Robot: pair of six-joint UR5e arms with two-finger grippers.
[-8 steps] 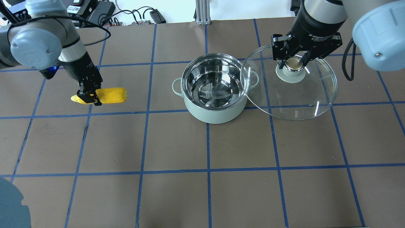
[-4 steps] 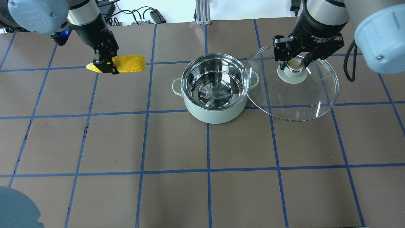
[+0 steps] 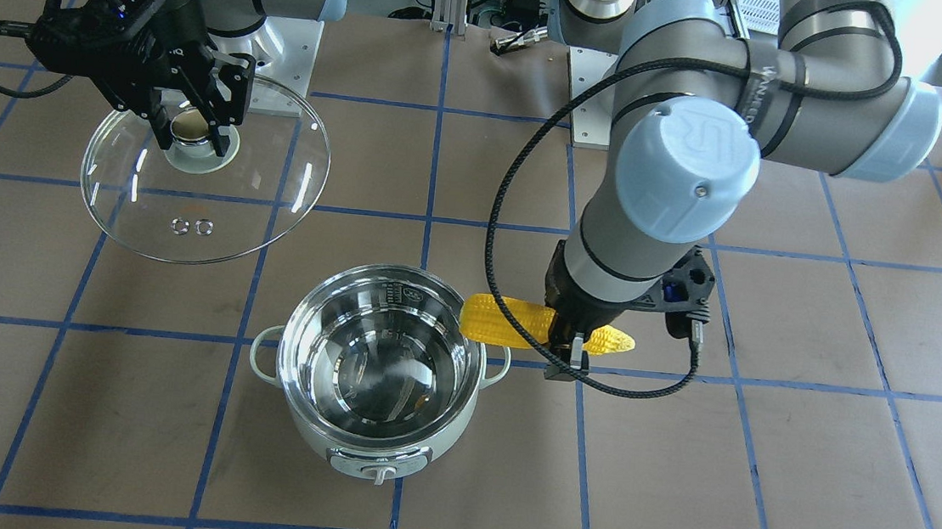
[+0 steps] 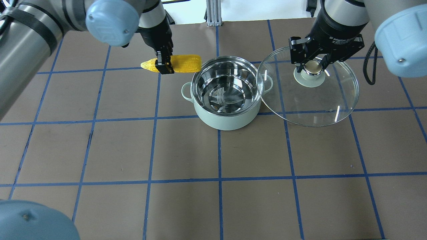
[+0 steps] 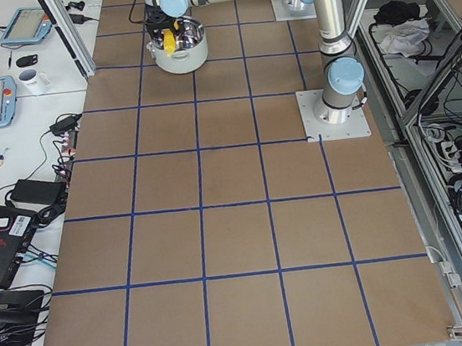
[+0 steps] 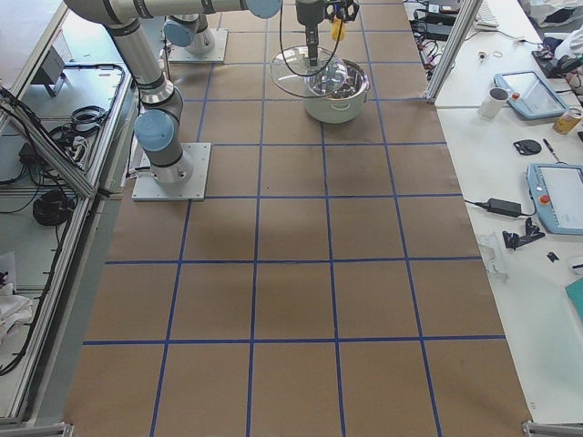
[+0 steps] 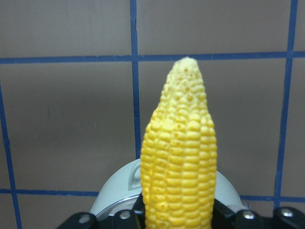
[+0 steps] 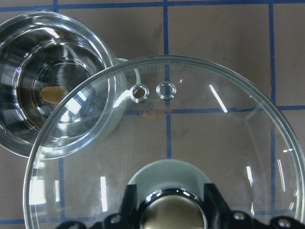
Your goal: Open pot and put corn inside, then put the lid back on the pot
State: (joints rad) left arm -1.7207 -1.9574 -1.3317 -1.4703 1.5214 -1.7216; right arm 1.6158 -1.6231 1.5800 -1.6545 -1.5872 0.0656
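The mint-green pot (image 4: 227, 116) stands open at the table's middle, its steel interior empty; it also shows in the front view (image 3: 375, 439). My left gripper (image 4: 164, 65) is shut on the yellow corn (image 4: 183, 64) and holds it level in the air just left of the pot's far rim, as the front view (image 3: 509, 321) and the left wrist view (image 7: 178, 167) show. My right gripper (image 4: 313, 66) is shut on the gold knob of the clear glass lid (image 4: 333, 100), held in the air to the pot's right, its edge overlapping the pot's right handle. The lid also shows in the front view (image 3: 266, 170).
The brown table (image 4: 213, 200) carries a blue tape grid. Cables and power bricks (image 4: 156, 15) lie past the far edge. The left arm's elbow (image 4: 110, 20) hangs over the far left of the table.
My left gripper has carried the corn up from the table's left and then right to the pot's far-left rim. The right gripper and lid have barely moved.
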